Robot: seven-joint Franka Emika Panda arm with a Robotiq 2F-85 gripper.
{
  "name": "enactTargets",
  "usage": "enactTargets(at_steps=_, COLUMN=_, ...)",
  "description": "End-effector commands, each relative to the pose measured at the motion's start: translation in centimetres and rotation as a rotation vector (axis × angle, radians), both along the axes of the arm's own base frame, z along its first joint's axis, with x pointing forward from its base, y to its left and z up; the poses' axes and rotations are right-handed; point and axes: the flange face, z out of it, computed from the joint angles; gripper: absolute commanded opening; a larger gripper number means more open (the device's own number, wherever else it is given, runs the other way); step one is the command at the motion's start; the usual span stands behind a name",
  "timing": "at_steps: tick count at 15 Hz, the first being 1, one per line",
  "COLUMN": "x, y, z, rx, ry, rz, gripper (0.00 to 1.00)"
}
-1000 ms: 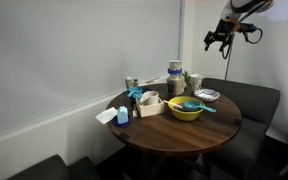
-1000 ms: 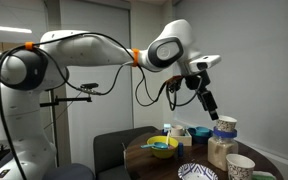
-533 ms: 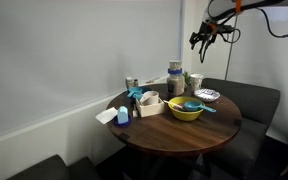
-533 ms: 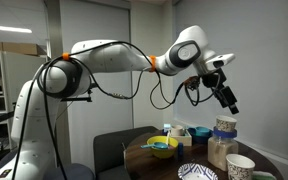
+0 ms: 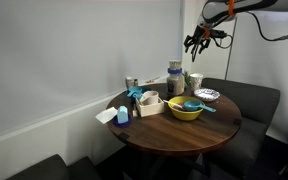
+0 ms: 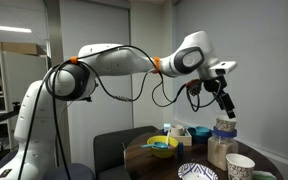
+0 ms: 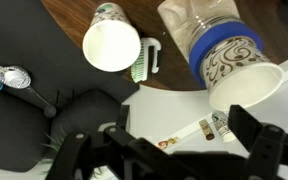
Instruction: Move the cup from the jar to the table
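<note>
The tall jar [image 5: 174, 82] stands at the back of the round dark wooden table [image 5: 174, 128] with the small whitish cup [image 5: 174, 66] on top of it. Both also show in an exterior view, jar [image 6: 220, 152] and cup [image 6: 224, 127]. In the wrist view the cup [image 7: 240, 76] has a patterned wall, a blue band and its white mouth towards the camera, on the jar [image 7: 196, 14]. My gripper [image 5: 195, 43] hangs above and beside the cup, apart from it. Its fingers [image 7: 184, 150] are open and empty. It also shows in an exterior view [image 6: 227, 108].
A white mug [image 7: 112, 45] stands next to the jar, also seen in an exterior view [image 6: 240, 167]. A yellow bowl [image 5: 185, 109], a white box [image 5: 150, 103], a greenish cup [image 5: 193, 82] and a patterned plate [image 5: 207, 95] share the table. A dark chair [image 5: 246, 105] stands behind it.
My gripper has moved across towards the jar and slightly down, now close above the cup. The cup, jar and other tableware have not moved.
</note>
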Motion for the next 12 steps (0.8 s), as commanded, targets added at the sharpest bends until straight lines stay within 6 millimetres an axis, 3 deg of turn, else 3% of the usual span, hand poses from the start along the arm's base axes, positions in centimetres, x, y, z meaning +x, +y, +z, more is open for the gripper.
enactTargets(at_steps=1, x=3.8, y=0.7, z=-2.4, rx=0.129, ry=-0.069, rz=-0.045, gripper=1.00)
enactTargets(at_steps=3, x=5.1, y=1.0, z=-3.5, rx=0.175, ry=-0.086, rz=-0.063, gripper=1.00)
enactTargets(at_steps=6, x=6.5, y=1.0, z=-4.4, rx=0.231, ry=-0.087, rz=-0.087, gripper=0.66)
enactTargets(at_steps=12, x=6.7, y=1.3, z=-4.1, rx=0.293, ry=-0.028, rz=-0.147, gripper=0.23)
